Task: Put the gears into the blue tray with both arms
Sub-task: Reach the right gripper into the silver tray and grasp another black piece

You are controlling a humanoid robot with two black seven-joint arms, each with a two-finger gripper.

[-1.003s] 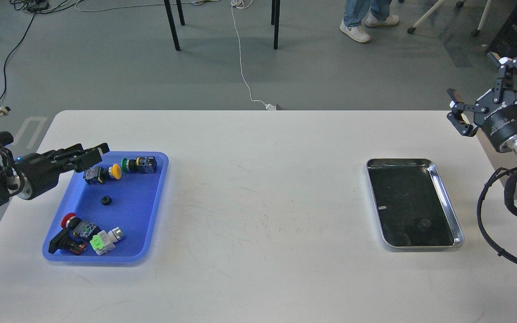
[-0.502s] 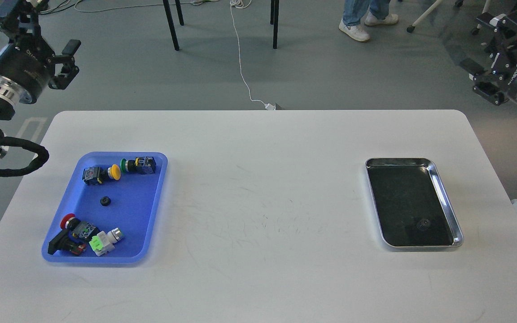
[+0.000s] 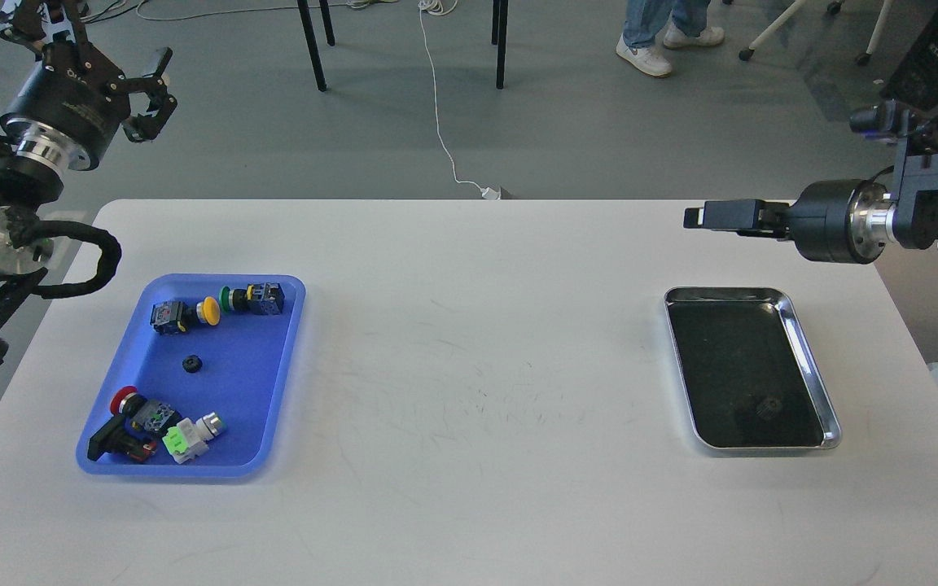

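The blue tray [image 3: 237, 407] lies on the left of the white table. One small black gear [image 3: 190, 364] rests on the tray's floor near its middle. A second gear [image 3: 770, 404] lies in the silver tray [image 3: 834, 423] on the right, close to its near end. My left gripper [image 3: 94, 37] is raised beyond the table's far left corner. Its fingers are spread open and nothing is between them. My right gripper [image 3: 709, 217] points left, slanting down above the table just behind the silver tray. It is seen side-on as one dark bar, so its fingers cannot be told apart.
Colourful push-button switches fill the blue tray: a yellow one [image 3: 184, 314] and a green one [image 3: 253, 298] at the far end, red [image 3: 123, 403] and white-green [image 3: 188, 435] ones at the near end. Chair legs and a white cable [image 3: 444, 130] are on the floor behind.
My left gripper rose from over the blue tray to the far left, high off the table. My right gripper swung down and now points left, behind the silver tray. Both gears stayed put.
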